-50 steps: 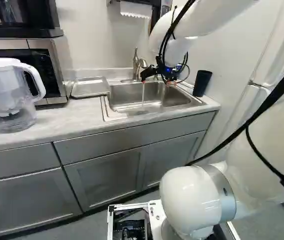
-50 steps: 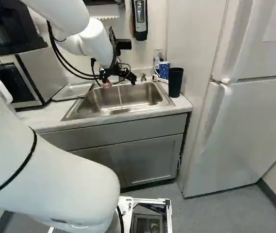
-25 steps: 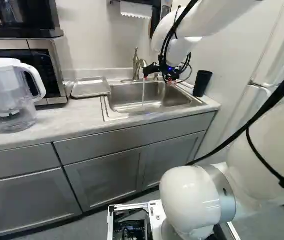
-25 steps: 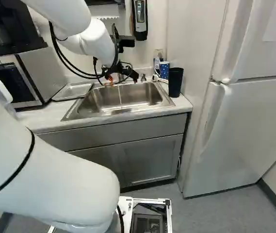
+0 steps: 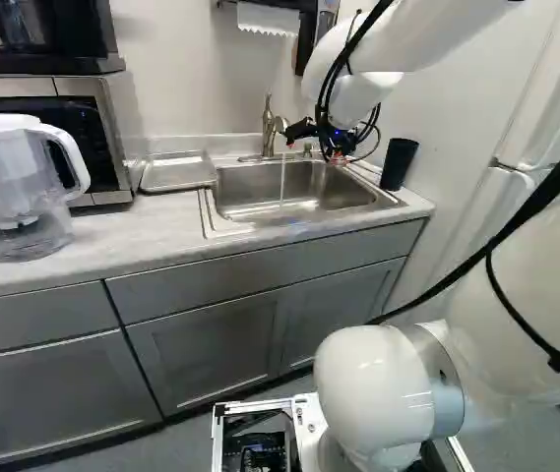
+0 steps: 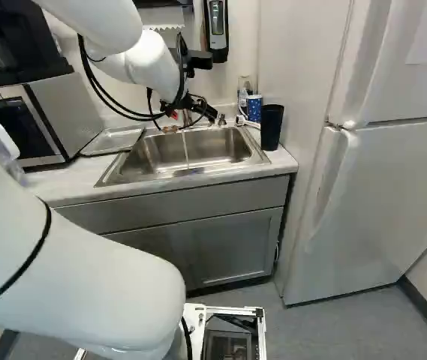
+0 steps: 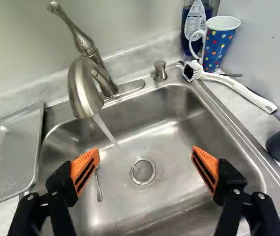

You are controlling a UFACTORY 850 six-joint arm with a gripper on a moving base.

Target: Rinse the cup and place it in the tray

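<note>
My gripper (image 5: 315,146) hangs over the back of the sink (image 5: 260,208), beside the faucet. In the wrist view the gripper (image 7: 146,156) stands wide open above the basin, nothing between its orange pads. Water runs from the faucet (image 7: 83,91) into the sink. Two cups stand at the sink's far right corner: a blue dotted cup with a white handle (image 7: 220,45), upright, and a black cup (image 6: 271,126), partly seen in the wrist view. The metal tray (image 5: 178,170) lies on the counter left of the sink, nothing in it.
A white-handled brush (image 7: 238,88) lies by the dotted cup, with a soap bottle (image 7: 195,22) behind. A spoon-like utensil (image 7: 99,186) lies in the basin. Left stand a pitcher (image 5: 14,187) and a microwave (image 5: 120,128); right, a refrigerator (image 6: 378,187).
The gripper has shifted a little to the right over the sink and turned slightly, its fingers staying apart. The base, cups and tray have not moved; water was running throughout.
</note>
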